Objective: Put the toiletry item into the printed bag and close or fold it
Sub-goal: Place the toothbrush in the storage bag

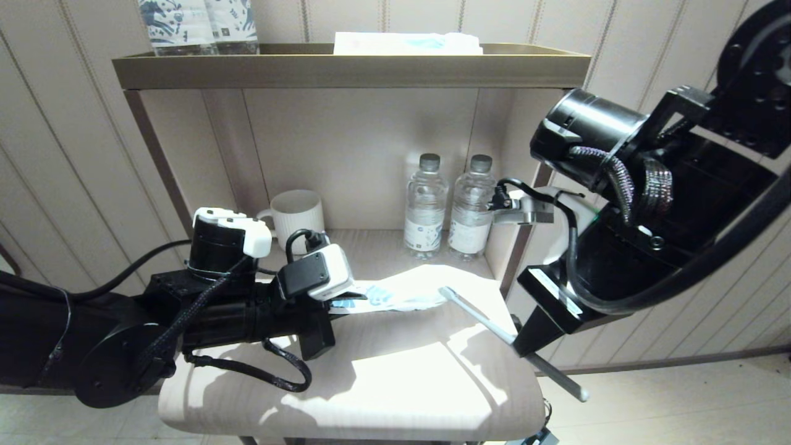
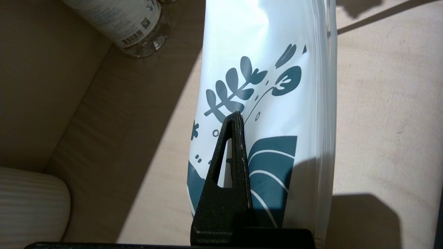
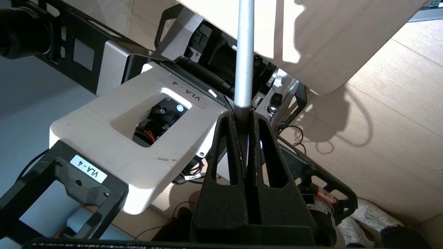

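The printed bag point(image 1: 408, 292) is a white pouch with teal leaf figures, held up above the tabletop. My left gripper point(image 1: 343, 301) is shut on one end of it; in the left wrist view the black fingers point(image 2: 232, 155) pinch the bag point(image 2: 277, 103) flat. The toiletry item point(image 1: 479, 316), a thin pale stick, slants over the table's right side. Its head lies at the bag's other end and its tail hangs past the table edge. My right gripper point(image 1: 524, 346) is shut on the stick partway along. In the right wrist view this gripper point(image 3: 245, 112) clamps the stick point(image 3: 245, 52).
Two water bottles point(image 1: 425, 207) point(image 1: 473, 207) and a white ribbed mug point(image 1: 300, 216) stand at the back of the table point(image 1: 371, 395). A shelf point(image 1: 346, 68) above carries printed packs point(image 1: 198, 25) and a flat packet point(image 1: 408, 43). The robot's base point(image 3: 121, 138) is below.
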